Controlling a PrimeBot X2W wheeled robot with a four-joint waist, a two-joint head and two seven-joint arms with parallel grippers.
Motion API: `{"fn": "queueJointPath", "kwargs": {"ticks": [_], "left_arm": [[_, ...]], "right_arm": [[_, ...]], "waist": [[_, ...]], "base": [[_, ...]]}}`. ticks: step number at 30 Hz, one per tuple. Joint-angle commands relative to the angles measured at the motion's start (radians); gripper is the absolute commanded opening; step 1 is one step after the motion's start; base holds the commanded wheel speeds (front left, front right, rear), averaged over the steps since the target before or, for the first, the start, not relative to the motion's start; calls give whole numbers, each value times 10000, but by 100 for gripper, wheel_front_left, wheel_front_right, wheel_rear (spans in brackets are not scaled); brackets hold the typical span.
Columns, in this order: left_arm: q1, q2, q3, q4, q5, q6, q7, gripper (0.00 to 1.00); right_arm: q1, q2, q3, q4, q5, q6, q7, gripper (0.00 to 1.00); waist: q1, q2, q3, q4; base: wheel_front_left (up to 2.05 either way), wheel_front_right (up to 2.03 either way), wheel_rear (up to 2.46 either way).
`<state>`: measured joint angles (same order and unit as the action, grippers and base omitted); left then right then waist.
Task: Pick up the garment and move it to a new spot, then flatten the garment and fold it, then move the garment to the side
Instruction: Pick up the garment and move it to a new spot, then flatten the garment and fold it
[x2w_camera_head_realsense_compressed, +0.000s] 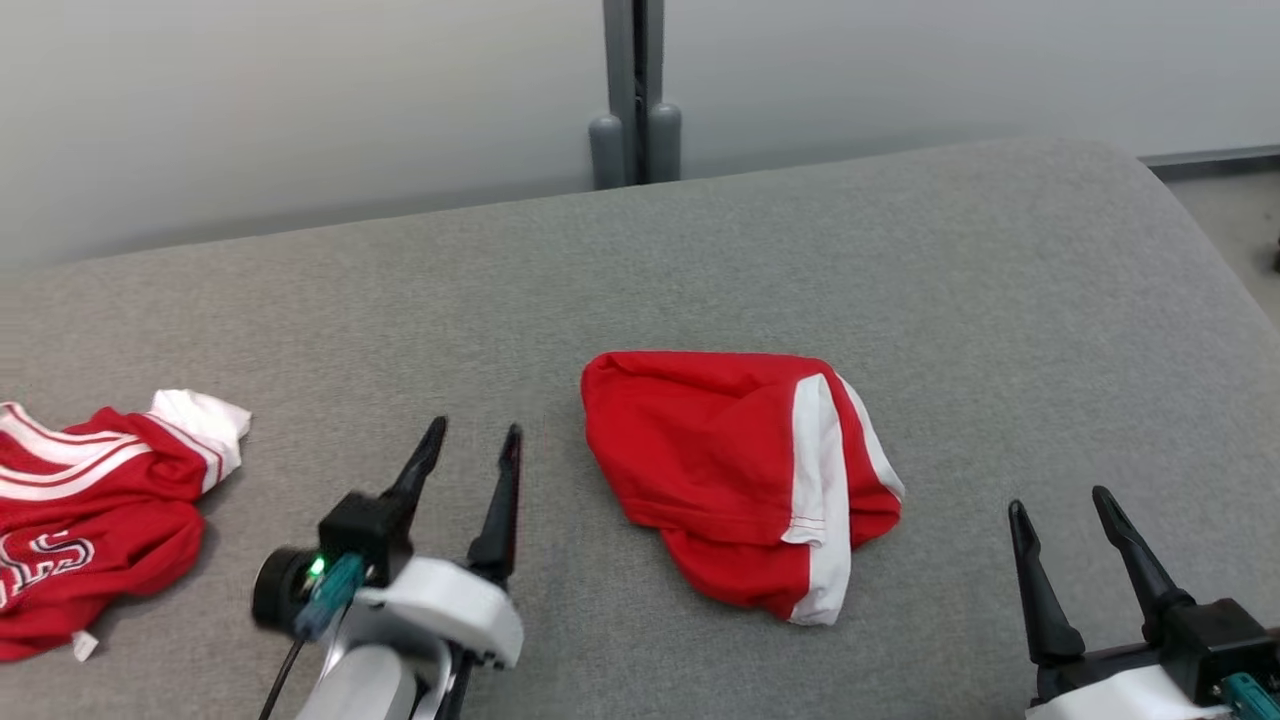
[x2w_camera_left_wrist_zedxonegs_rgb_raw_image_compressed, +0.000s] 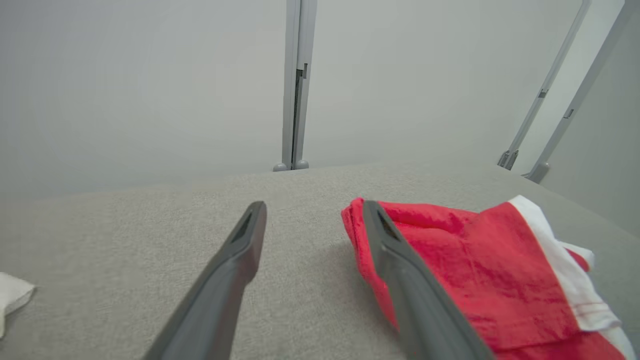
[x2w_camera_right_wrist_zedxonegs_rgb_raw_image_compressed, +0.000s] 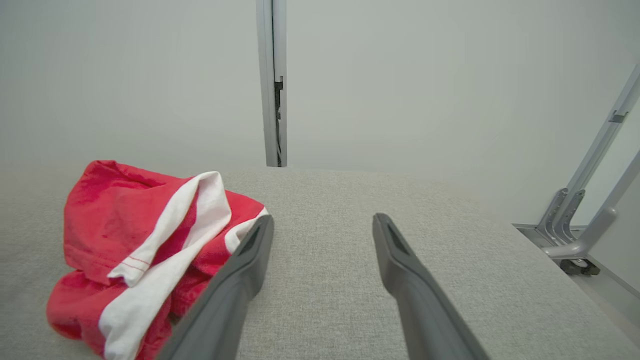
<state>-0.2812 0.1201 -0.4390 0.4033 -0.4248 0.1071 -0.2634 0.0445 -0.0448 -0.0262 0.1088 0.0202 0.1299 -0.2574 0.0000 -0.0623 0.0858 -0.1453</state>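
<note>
Two sets of dark fingers stand spread apart and empty over the grey fabric-covered table (x2w_camera_head_realsense_compressed: 800, 250): the left end effector (x2w_camera_head_realsense_compressed: 474, 430) is between the two cloths, and the right end effector (x2w_camera_head_realsense_compressed: 1058, 500) is towards the table's right side. The crumpled red jersey-style T-shirt (x2w_camera_head_realsense_compressed: 90, 520), with white sleeves and black white-outlined lettering, lies heaped at the far left, near the left end effector but apart from it. A smaller red cloth piece (x2w_camera_head_realsense_compressed: 720, 470) with a white band lies mid-table, between the two end effectors
</note>
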Motion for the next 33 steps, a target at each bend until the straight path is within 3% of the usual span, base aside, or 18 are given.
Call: {"fn": "queueJointPath", "kwargs": {"ticks": [1, 7, 13, 17, 20, 33], "left_arm": [[188, 114, 147, -145, 111, 92, -13, 100], [2877, 369, 1965, -2144, 973, 193, -18, 100], [4289, 21, 3180, -2674, 1496, -621, -16, 100], [4640, -192, 3552, -2621, 1947, -1369, -18, 100], [4799, -329, 3881, -2607, 2214, -1680, -18, 100], [4504, -651, 4540, -2602, 2765, -2113, -19, 100]], "right_arm": [[108, -58, -44, -69, -92, 15, -82, 100], [420, -98, -360, -619, -343, 10, -82, 100], [783, -81, -613, -763, -383, 10, -81, 100], [1000, -75, -637, -617, -390, 10, -81, 100], [1114, -68, -672, -497, -385, 10, -81, 100], [956, -60, -505, -332, -183, 10, -81, 100]], "waist": [[0, 0, -322, 364], [0, 0, -621, 930], [0, 0, -832, 1454], [0, 0, -942, 1665], [0, 0, -1018, 1703], [0, 0, -1003, 1429]], "base": [[0, 0, 0], [0, 0, 0], [0, 0, 0], [0, 0, 0], [0, 0, 0], [0, 0, 0]]}}
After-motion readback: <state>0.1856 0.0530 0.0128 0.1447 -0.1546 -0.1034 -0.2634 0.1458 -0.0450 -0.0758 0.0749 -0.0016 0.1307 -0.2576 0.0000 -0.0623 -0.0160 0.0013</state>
